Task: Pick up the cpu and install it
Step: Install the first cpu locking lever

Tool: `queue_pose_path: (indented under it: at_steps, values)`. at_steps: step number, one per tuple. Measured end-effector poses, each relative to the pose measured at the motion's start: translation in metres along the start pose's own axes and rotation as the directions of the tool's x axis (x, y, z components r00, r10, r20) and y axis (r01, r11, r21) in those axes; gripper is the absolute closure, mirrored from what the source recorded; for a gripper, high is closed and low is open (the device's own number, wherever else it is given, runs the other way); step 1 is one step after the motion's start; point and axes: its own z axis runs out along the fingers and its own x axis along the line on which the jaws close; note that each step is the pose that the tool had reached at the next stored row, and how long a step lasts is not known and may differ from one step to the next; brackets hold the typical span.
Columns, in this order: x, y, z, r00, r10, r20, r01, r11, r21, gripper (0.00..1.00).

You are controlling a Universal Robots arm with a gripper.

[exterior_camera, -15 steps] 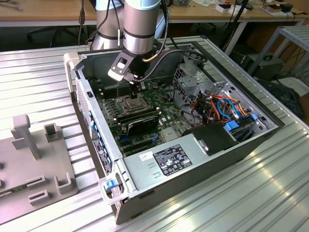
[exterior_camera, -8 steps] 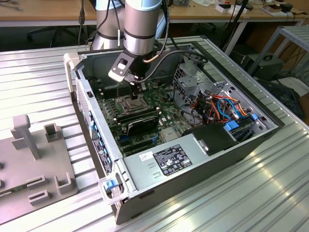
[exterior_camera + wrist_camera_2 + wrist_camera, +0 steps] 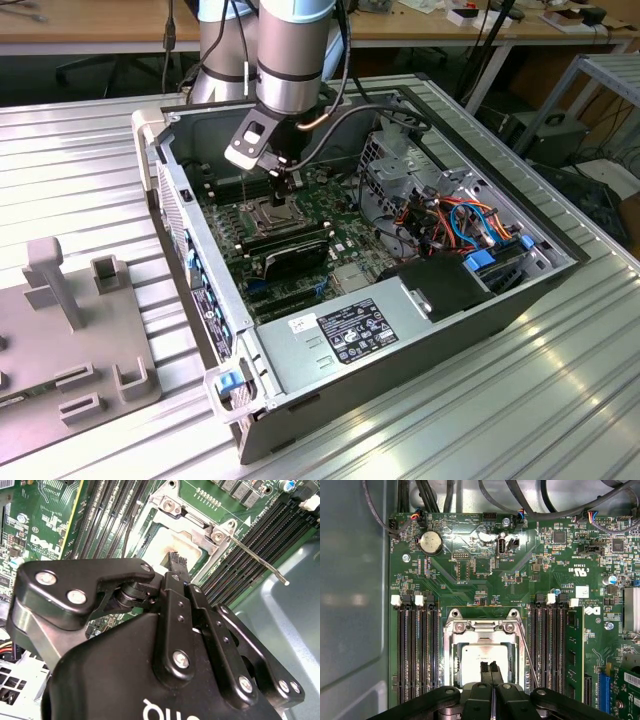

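The first wrist view looks straight down past our end effector [image 3: 491,669] onto the green motherboard [image 3: 485,587], and we see the two black fingertips [image 3: 483,668] pressed together with no gap between them, clenched on nothing that we can make out. Directly beneath those tips lies the cpu [image 3: 472,662], its pale silver-grey top showing inside the socket frame [image 3: 482,628]; the tips stand over its middle, though we cannot tell whether they touch it or hang just above it. The frame's metal plate with its screws sits just beyond the tips, and a thin lever rod [image 3: 529,657] runs alongside the socket just to one side of them. Banks of black memory slots [image 3: 417,650] flank the socket on both sides of the end effector, and a round coin battery [image 3: 430,542] lies well beyond it on the board. In the second wrist view we look along the black linkages of the end effector [image 3: 177,562] toward the same cpu [image 3: 170,542], seated in the frame, with the lever rod [image 3: 257,562] slanting away beside it. In the exterior view the arm reaches down into the open computer case [image 3: 520,300] resting on the ribbed metal tabletop [image 3: 90,150], its end effector [image 3: 284,190] low over the socket area near the long black memory sticks [image 3: 285,240].
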Motion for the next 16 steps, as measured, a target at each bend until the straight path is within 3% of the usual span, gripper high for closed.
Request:
queue_pose_path:
  at_steps: [6,11,14,15,16]
  values:
    - [-0.0001,0.0000,0.0000,1.0000,-0.002,-0.0001,0.002,1.0000,-0.0001,0.89]
    - [-0.0001,0.0000,0.0000,0.9978,-0.066,-0.0033,0.066,0.9978,-0.0019,0.89]
    - [-0.0001,0.0000,0.0000,0.9925,-0.122,-0.0061,0.122,0.9925,-0.0037,0.89]
    - [-0.0001,0.0000,0.0000,0.9889,-0.149,-0.0074,0.149,0.9889,-0.0046,0.89]
    - [-0.0001,0.0000,0.0000,0.9797,-0.200,-0.0098,0.200,0.9797,-0.0064,0.89]
